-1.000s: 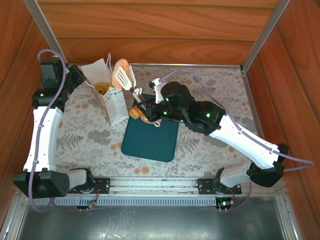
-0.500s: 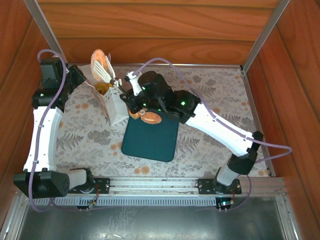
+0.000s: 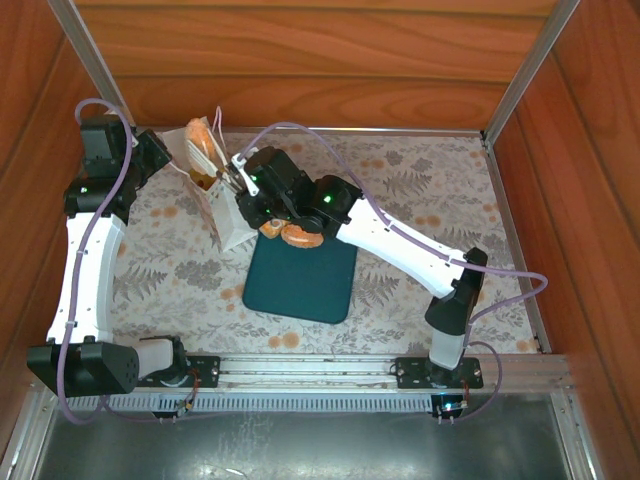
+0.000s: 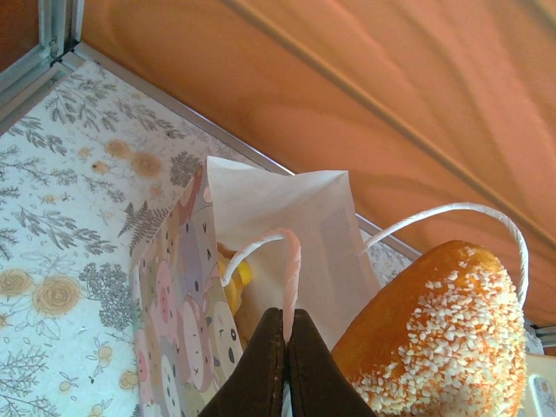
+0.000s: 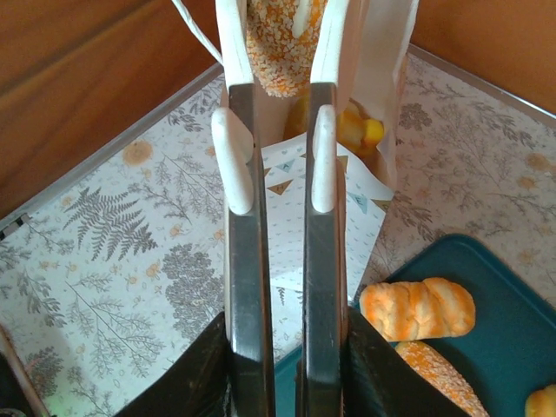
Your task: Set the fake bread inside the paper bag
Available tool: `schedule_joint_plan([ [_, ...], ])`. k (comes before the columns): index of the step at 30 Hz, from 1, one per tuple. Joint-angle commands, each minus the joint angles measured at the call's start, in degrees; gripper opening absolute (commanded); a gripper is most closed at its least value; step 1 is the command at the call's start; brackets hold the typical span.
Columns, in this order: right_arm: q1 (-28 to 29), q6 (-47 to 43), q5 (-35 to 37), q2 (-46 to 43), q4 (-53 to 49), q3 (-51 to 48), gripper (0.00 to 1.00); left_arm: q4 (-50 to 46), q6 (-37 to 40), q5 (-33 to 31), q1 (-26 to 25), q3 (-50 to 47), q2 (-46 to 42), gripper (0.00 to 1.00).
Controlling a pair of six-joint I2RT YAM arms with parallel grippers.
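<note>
nearby, bread [image 5: 417,310] lies on tray [image 5: 499,291].

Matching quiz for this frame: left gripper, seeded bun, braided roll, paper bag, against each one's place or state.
1. left gripper
2. seeded bun
3. braided roll
4. paper bag

A. lying on the teal tray
B. standing on the floral table cover, top open
C. shut on a cord handle
D. held by the right gripper, at the bag's top

Pairs: 1-C, 2-D, 3-A, 4-B
</note>
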Motion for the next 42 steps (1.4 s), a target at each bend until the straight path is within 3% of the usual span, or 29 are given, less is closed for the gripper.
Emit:
schedule_joint_plan([
  [1,-0.5,-0.8,1.9,-0.5,1.8,0.0,0.35,1.1,0.1,-0.4,-0.4,0.2,-0.8,0.00],
  [9,-0.5,0.0,1.6,-0.5,1.5,-1.2,0.45,1.1,0.0,-0.3,-0.5,0.2,-0.9,0.00],
  [23,-0.5,1.7,-1.1,-5.6,1.1,-0.5,0.45,1.1,0.0,-0.3,-0.4,0.3,-0.7,0.00],
  [42,-3.6,7.1,4.4,-19.8,2.6,-14.9,0.44,1.1,-0.2,-0.2,-0.4,0.5,-0.7,0.00],
])
